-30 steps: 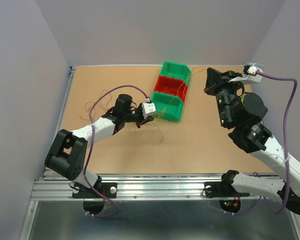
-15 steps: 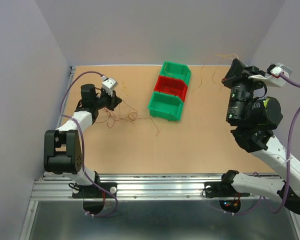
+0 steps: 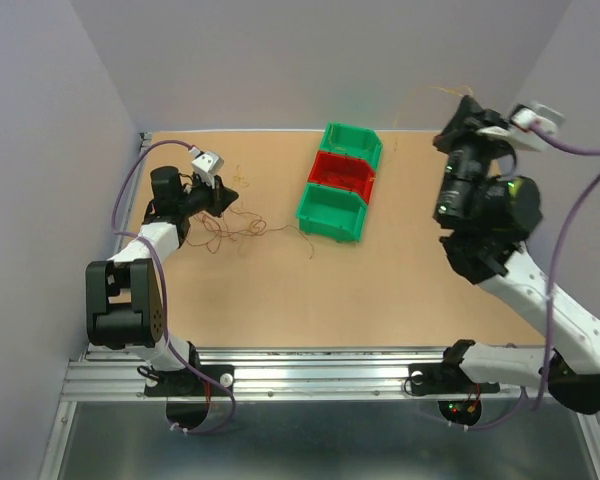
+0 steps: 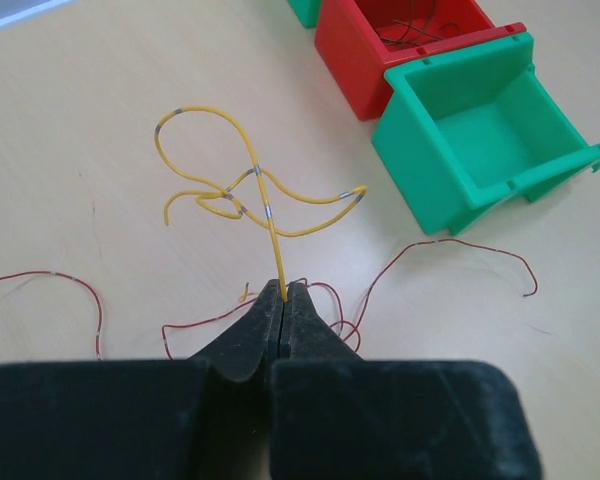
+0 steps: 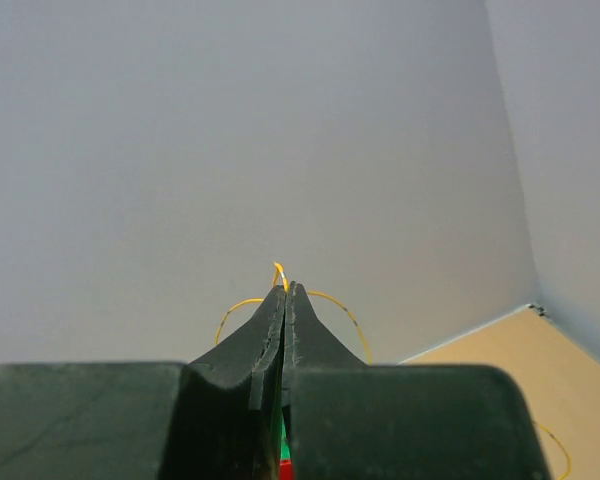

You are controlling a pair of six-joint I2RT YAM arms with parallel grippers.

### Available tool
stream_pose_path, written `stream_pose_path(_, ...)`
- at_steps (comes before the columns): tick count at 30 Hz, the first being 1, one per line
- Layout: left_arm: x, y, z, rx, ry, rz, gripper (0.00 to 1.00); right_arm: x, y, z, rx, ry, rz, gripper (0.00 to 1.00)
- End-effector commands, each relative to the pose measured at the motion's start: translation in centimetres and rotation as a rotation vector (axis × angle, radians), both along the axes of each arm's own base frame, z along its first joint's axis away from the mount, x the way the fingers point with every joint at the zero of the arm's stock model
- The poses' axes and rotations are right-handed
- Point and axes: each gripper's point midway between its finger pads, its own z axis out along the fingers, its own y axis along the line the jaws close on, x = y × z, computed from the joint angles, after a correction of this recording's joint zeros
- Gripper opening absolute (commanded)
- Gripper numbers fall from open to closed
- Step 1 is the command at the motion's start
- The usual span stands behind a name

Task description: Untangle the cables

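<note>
My left gripper (image 4: 283,290) is shut on a thin yellow cable (image 4: 259,172) that curls upward from its tips. In the top view this left gripper (image 3: 225,197) sits low at the far left of the table. A loose tangle of thin brown and red cables (image 3: 242,228) lies just right of it. Red cables (image 4: 450,243) trail on the table under the jaws. My right gripper (image 5: 285,287) is shut on another yellow cable (image 5: 238,303), which arcs out on both sides of the tips. That right gripper (image 3: 460,102) is raised high at the back right, against the wall.
Three small bins stand in a row at the table's middle back: a green bin (image 3: 330,212) nearest, a red bin (image 3: 342,172) with dark wires in it, and a green bin (image 3: 352,142) behind. The near green bin (image 4: 490,150) looks empty. Purple arm cables (image 3: 580,190) loop by the right arm.
The left gripper swung from beside the bins to the far left of the table, bringing its yellow cable along. The right gripper rose up and back toward the wall with its yellow cable.
</note>
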Motion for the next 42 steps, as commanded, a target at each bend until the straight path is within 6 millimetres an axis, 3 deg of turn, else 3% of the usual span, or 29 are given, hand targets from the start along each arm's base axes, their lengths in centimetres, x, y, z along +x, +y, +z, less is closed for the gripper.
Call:
stream_pose_path(1, -0.1, -0.5, 2.8, -0.010, -0.096, -0.033, 0.00, 5.3, 2.3, -1.2, -0.136, 0.051, -0.064, 0.01)
stream_pose_path(7, -0.5, -0.6, 3.2, -0.005, -0.113, -0.041, 0.00, 12.0, 3.6, -3.2, -0.119, 0.063, -0.027, 0.01)
stream_pose_path(8, -0.5, -0.7, 3.1, -0.006, -0.114, -0.049, 0.00, 14.0, 3.8, -4.3, -0.133, 0.099, -0.036, 0.01)
stream_pose_path(10, -0.6, -0.8, 3.0, -0.010, -0.112, -0.054, 0.00, 16.0, 4.1, -5.2, -0.113, 0.103, -0.016, 0.01)
stream_pose_path(11, -0.6, -0.7, 3.0, -0.007, -0.114, -0.055, 0.00, 17.8, 3.9, -6.8, -0.122, 0.135, -0.027, 0.01)
stream_pose_path(13, -0.5, -0.7, 2.8, -0.005, -0.110, -0.053, 0.00, 19.7, 3.9, -7.1, -0.085, 0.130, -0.010, 0.01)
stream_pose_path(18, -0.4, -0.7, 2.8, -0.003, -0.110, -0.050, 0.00, 25.7, 2.5, -10.5, -0.055, 0.188, -0.035, 0.01)
stream_pose_path(21, -0.7, -0.9, 3.2, -0.012, -0.110, -0.062, 0.00, 27.8, 1.0, -12.3, -0.042, 0.219, -0.098, 0.01)
stream_pose_path(23, -1.0, -1.0, 3.4, -0.012, -0.115, -0.065, 0.00, 29.6, -0.3, -14.0, -0.029, 0.246, -0.174, 0.00)
stream_pose_path(24, -1.2, -1.2, 3.7, -0.010, -0.124, -0.068, 0.00, 30.8, -0.4, -15.8, -0.037, 0.275, -0.191, 0.01)
stream_pose_path(28, -1.8, -1.5, 4.2, -0.001, -0.145, -0.074, 0.00, 32.5, -0.7, -17.1, -0.043, 0.287, -0.196, 0.00)
stream_pose_path(36, -1.8, -1.5, 4.3, 0.017, -0.159, -0.064, 0.00, 35.5, 0.9, -22.0, -0.023, 0.332, -0.151, 0.01)
stream_pose_path(39, -1.8, -1.5, 4.2, 0.019, -0.158, -0.066, 0.00, 35.5, 1.1, -22.8, -0.019, 0.342, -0.142, 0.01)
stream_pose_path(42, -1.7, -1.5, 4.1, 0.021, -0.157, -0.065, 0.00, 34.8, 0.9, -21.6, -0.009, 0.313, -0.161, 0.00)
